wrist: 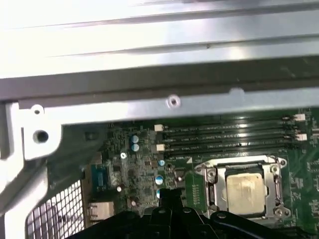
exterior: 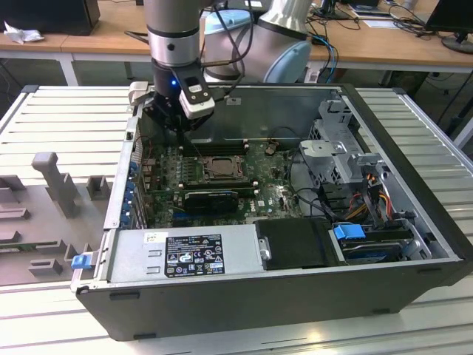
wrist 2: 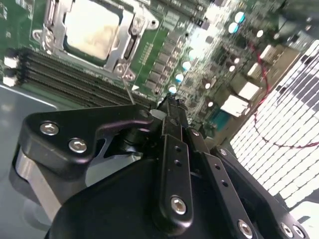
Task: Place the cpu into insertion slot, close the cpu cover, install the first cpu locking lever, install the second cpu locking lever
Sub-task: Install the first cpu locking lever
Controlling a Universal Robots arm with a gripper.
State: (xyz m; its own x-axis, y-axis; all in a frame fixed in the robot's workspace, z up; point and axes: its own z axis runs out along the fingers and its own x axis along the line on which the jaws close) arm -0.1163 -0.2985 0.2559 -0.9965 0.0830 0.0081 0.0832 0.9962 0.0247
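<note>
The cpu (wrist: 244,188) lies flat in the insertion slot (exterior: 214,167) on the green motherboard, its pale face (wrist 2: 92,27) showing in both wrist views. The silver cpu cover (wrist: 242,161) lies down around it as a frame (wrist 2: 127,47). A thin metal rod (wrist 2: 128,90) runs from the socket's corner toward my fingertips. My gripper (exterior: 179,126) hangs above the board beside the socket, toward the exterior view's left and near the memory slots. Its black fingers (wrist 2: 169,105) are shut together with nothing seen between them, and the tips (wrist: 168,193) stand apart from the cpu.
Long black memory slots (wrist: 224,137) run between the socket and the case's grey wall (wrist: 164,74). A black card (exterior: 211,198) and the power supply (exterior: 185,255) sit at the near side. A drive cage and cables (exterior: 355,177) fill the exterior view's right.
</note>
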